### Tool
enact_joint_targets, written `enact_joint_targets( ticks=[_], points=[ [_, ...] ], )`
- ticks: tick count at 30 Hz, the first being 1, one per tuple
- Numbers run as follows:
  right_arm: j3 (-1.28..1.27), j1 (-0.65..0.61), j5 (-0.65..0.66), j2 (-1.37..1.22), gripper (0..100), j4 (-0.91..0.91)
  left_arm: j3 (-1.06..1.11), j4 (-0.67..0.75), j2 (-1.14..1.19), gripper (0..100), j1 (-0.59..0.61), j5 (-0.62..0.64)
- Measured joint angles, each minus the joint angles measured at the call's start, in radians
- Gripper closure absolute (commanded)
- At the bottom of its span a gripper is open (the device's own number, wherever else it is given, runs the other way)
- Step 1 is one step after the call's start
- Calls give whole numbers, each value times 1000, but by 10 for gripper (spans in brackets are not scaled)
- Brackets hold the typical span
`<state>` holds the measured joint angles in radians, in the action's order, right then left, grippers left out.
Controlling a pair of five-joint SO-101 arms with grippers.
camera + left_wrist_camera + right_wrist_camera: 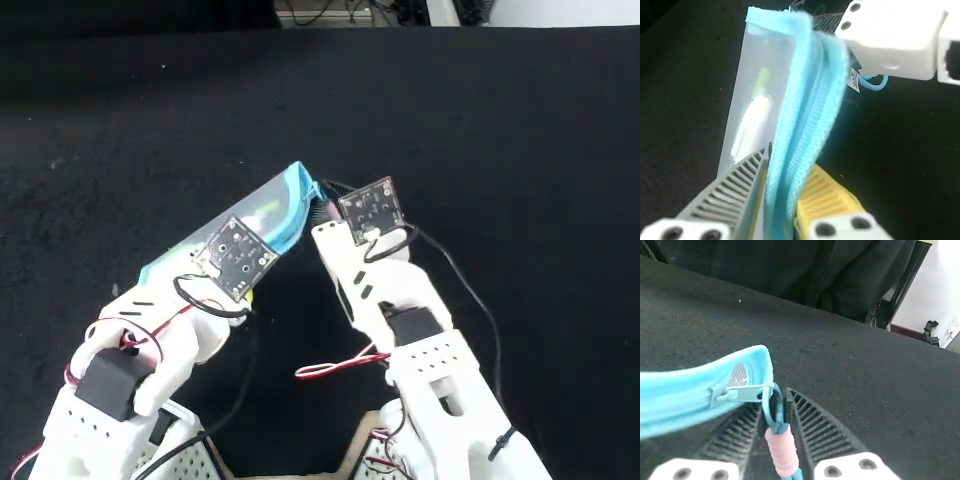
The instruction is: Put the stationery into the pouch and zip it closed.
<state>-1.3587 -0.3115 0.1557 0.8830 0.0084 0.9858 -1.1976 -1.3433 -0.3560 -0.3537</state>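
Pouch (262, 215) spans between your arms, long zip axis running from the left gripper (790, 162), clamped across its near zip edge, out to the right gripper (777, 402), pinching the pull cord (779, 447) at the far corner; any pull should go along that line.

Translucent pouch (268, 207), blue zip edge up, zip pull (779, 447) at end, pale stationery (752, 120) inside
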Motion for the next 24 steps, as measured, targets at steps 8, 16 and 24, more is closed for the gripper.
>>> enact_joint_targets(
  ticks=[8, 16, 24],
  points=[
    [0, 0, 0, 0, 988, 0, 0, 0, 0, 970, 0, 0],
    [0, 0, 0, 0, 987, 0, 0, 0, 0, 970, 0, 0],
    [2, -17, -2, 2, 987, 31, 0, 15, 0, 970, 2, 32]
  ],
)
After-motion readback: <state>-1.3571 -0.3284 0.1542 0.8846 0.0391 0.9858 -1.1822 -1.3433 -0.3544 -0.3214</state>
